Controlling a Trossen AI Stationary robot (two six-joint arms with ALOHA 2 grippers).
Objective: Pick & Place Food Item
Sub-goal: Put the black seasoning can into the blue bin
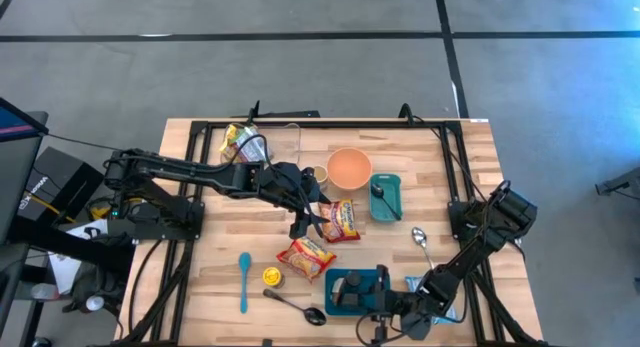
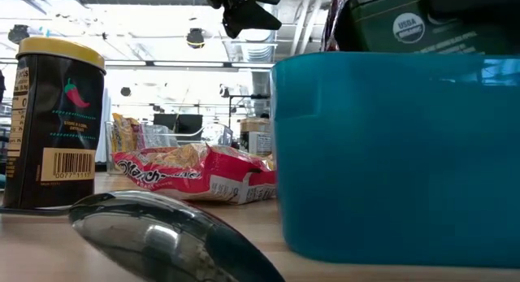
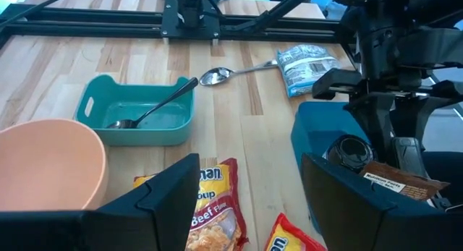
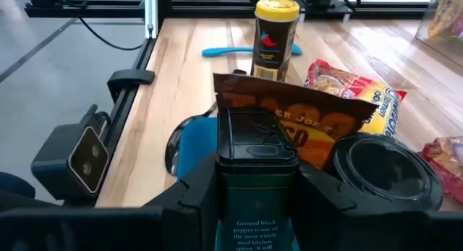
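A dark green tin of ground black pepper (image 4: 257,171) stands upright over the blue bin (image 1: 355,287) near the table's front edge, with my right gripper (image 4: 257,204) shut on it. The bin also holds a brown snack bag (image 4: 304,124) and a black jar (image 4: 383,171). In the low view the tin's top (image 2: 406,22) shows above the bin's wall (image 2: 390,152). My left gripper (image 3: 249,207) hangs open above the two ramen packets (image 1: 340,220) at mid-table, touching nothing. My right gripper pinches the pepper tin between its two fingers, one on each of the tin's two opposite sides (image 4: 217,186). The fingers (image 4: 322,197) come from the table's right, slanting slightly down. The tin stands upright, and the bin and the gripper hide its bottom.
An orange bowl (image 1: 349,168) and a teal tray with a black spoon (image 1: 386,197) sit behind the packets. Toward the front left are a yellow-lidded spice jar (image 1: 271,277), a blue spoon (image 1: 244,280) and a black spoon (image 1: 295,305). A silver spoon (image 1: 422,242) lies at the right.
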